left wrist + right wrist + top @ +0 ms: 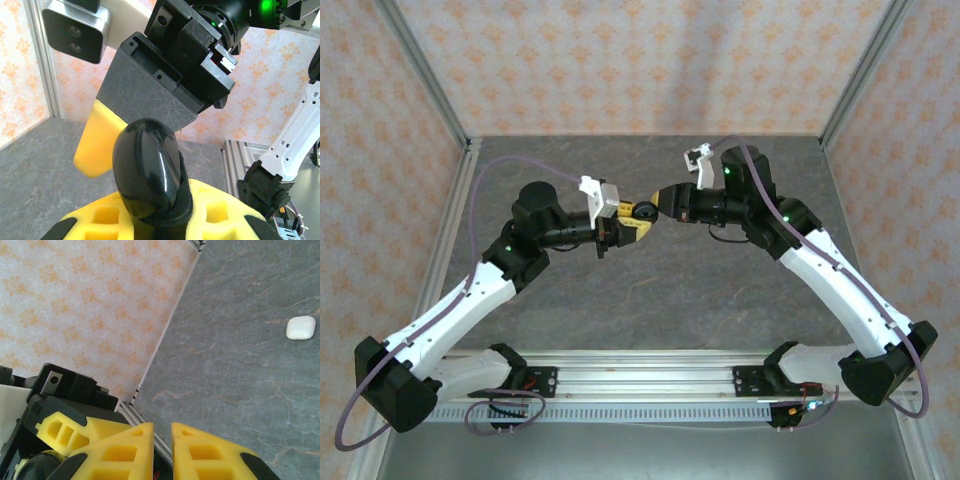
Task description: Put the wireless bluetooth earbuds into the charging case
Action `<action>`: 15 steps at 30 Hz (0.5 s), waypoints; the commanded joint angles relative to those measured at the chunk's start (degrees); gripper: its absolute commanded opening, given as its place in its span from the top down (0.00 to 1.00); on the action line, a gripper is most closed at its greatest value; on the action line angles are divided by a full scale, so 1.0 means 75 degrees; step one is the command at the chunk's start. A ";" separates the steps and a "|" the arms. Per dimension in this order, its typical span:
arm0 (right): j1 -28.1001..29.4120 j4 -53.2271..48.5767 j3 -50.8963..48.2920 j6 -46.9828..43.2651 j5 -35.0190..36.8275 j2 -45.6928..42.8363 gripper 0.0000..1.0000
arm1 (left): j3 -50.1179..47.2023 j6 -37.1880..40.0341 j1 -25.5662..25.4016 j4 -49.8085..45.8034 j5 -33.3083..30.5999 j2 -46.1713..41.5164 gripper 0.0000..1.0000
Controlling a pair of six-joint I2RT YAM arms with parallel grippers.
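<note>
the left gripper point(638, 222) is squeezing a shiny black lump point(150, 165). right beside it, the right gripper point(161, 437) has its fingers a tiny bit apart, with nothing between them. farther off, the white charging case point(301, 327) lies on the grey table point(235, 390).

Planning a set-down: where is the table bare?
Crowded mid-table, where left gripper and right gripper stand tip to tip. Bare: grey stone-patterned table from there to the near aluminium rail, and around the small white glossy case.
</note>
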 commanded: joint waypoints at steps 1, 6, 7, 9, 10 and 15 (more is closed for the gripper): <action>0.0166 0.0689 0.0198 -0.0312 -0.0589 -0.0207 0.82 | 0.0071 -0.0082 0.0028 -0.0309 -0.0240 0.0081 1.00; 0.0164 0.0754 0.0150 -0.0701 -0.0250 -0.0347 0.78 | 0.0026 -0.0082 0.0035 -0.0371 -0.0298 0.0079 1.00; 0.0164 0.0817 0.0047 -0.0801 -0.0044 -0.0467 0.76 | 0.0003 -0.0106 0.0037 -0.0352 -0.0309 0.0076 1.00; 0.0164 0.1000 -0.0190 -0.0984 0.0347 -0.0845 0.75 | -0.0044 -0.0142 0.0035 -0.0312 -0.0332 0.0089 1.00; 0.0164 0.1136 -0.0335 -0.1050 0.0499 -0.1011 0.75 | -0.0054 -0.0165 0.0037 -0.0298 -0.0352 0.0095 1.00; 0.0176 0.1525 -0.0746 -0.1187 0.0741 -0.1546 0.75 | -0.0163 -0.0250 0.0036 -0.0131 -0.0536 0.0081 1.00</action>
